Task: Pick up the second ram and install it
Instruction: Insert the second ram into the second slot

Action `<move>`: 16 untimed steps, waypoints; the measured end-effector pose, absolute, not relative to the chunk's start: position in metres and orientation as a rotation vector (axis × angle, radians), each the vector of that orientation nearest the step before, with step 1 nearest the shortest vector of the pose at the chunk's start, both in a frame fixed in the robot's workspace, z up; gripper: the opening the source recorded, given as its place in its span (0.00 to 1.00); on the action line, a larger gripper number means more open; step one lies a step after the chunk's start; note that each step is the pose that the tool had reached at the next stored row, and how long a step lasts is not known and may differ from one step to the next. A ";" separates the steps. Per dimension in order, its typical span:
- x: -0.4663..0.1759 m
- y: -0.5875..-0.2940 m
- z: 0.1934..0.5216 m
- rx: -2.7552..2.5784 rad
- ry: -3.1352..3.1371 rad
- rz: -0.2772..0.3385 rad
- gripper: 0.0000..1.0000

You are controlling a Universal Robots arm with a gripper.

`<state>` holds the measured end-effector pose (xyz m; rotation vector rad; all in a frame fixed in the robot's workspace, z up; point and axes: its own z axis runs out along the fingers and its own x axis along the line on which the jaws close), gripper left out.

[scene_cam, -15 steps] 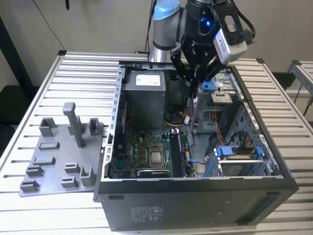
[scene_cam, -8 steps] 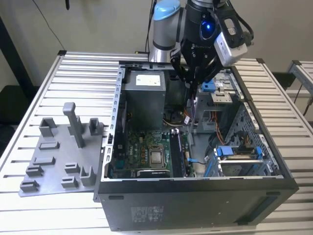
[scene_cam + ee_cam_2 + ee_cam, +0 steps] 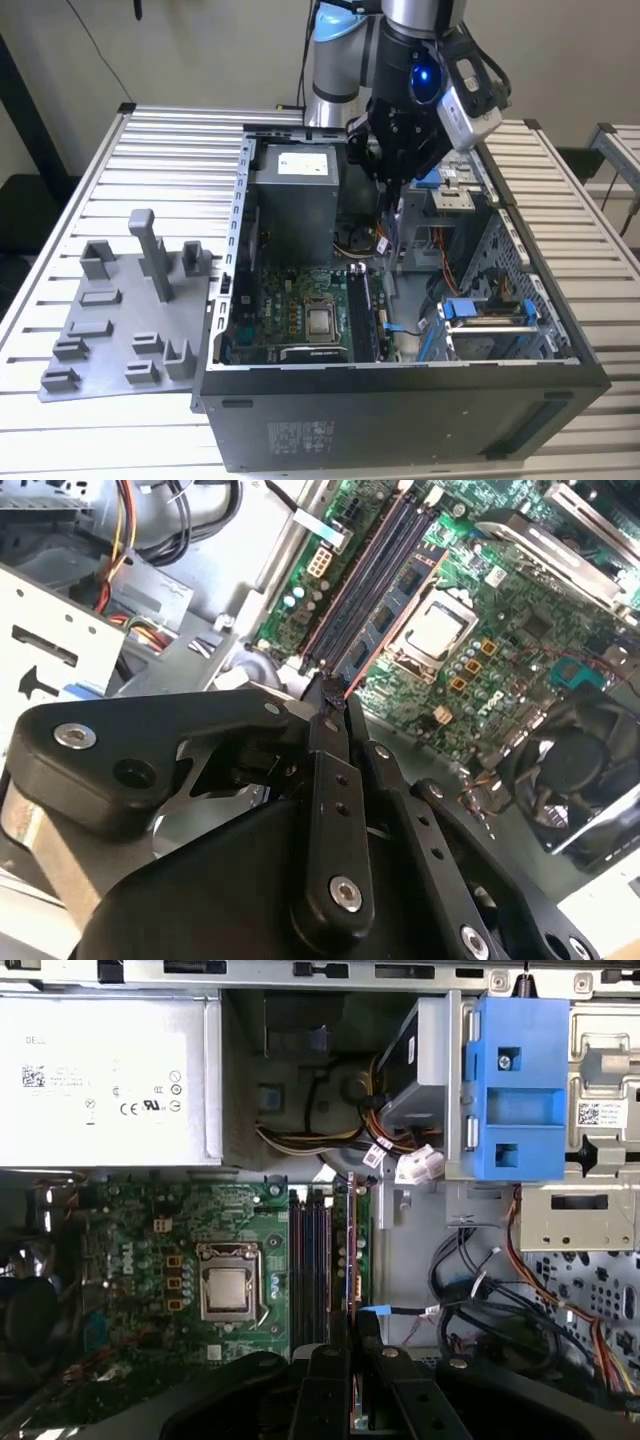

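Observation:
My gripper [image 3: 392, 196] hangs over the open computer case [image 3: 400, 400], shut on the second ram [image 3: 397, 228], a thin dark stick hanging below the fingers. In the first wrist view the stick is edge-on, a narrow line [image 3: 350, 1260] [image 3: 382, 638] running out from the shut fingertips [image 3: 350, 1345] [image 3: 328, 695]. It hovers above the dark memory slots [image 3: 312, 1260] [image 3: 372, 575] on the green motherboard [image 3: 290, 310], beside the processor socket [image 3: 228, 1292]. Another module [image 3: 360, 1250] stands in the slot row close to the held stick.
A grey power supply [image 3: 295, 195] fills the case's back corner. Drive cages with bright blue clips [image 3: 515, 1090] [image 3: 485, 310] and loose cables [image 3: 480, 1300] lie beside the slots. A grey plate of holder blocks [image 3: 110, 330] sits on the slatted table at the exterior view's left.

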<state>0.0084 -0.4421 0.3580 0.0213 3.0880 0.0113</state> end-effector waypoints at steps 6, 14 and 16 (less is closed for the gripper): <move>0.008 -0.442 0.347 -0.008 3.088 0.012 0.14; 0.007 -0.442 0.333 -0.008 3.088 0.012 0.14; 0.007 -0.442 0.329 -0.007 3.088 0.012 0.14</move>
